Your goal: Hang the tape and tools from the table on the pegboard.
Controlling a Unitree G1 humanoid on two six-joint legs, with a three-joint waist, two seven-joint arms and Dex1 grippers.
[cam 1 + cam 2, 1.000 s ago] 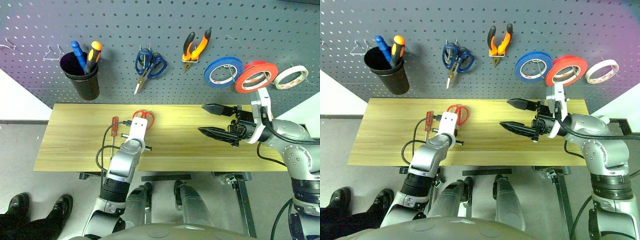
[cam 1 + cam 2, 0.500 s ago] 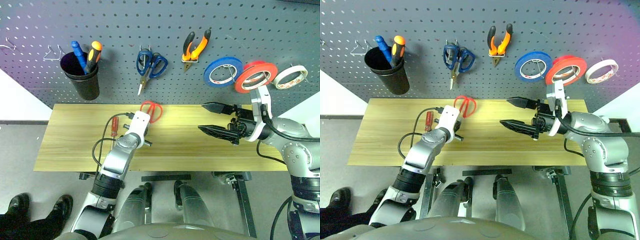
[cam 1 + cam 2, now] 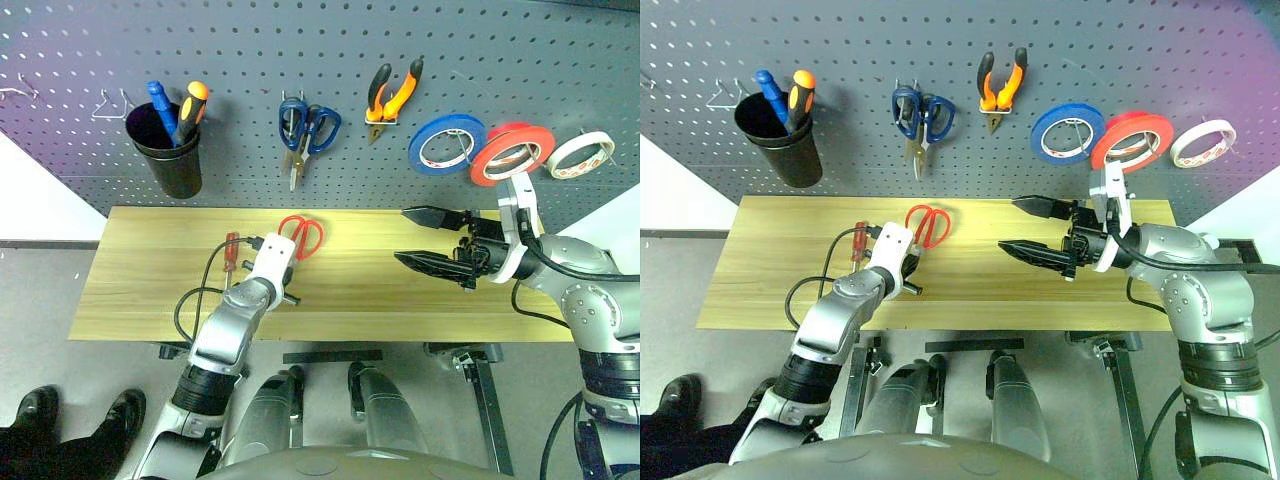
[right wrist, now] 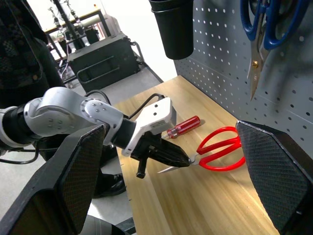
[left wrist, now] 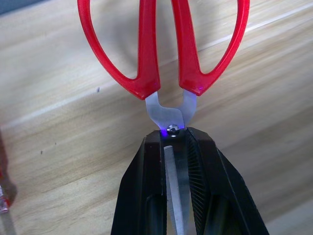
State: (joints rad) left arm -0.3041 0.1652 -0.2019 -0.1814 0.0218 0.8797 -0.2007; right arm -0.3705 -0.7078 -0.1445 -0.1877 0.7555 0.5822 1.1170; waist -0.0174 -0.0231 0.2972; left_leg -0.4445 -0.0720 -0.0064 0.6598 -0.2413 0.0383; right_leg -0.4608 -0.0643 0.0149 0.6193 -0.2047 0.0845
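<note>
Red-handled scissors pinched by blades in my left tool, near desk back edge; right tool wide, empty. Risk: thin-blade grip pivots, handles miss pegboard hook.

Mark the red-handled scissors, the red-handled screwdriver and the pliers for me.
red-handled scissors (image 5: 164,54): left wrist view, inner edge of one red handle loop.
red-handled screwdriver (image 4: 182,128): right wrist view, middle of its red handle.
pliers (image 3: 392,96): left eye view, orange handles.
</note>
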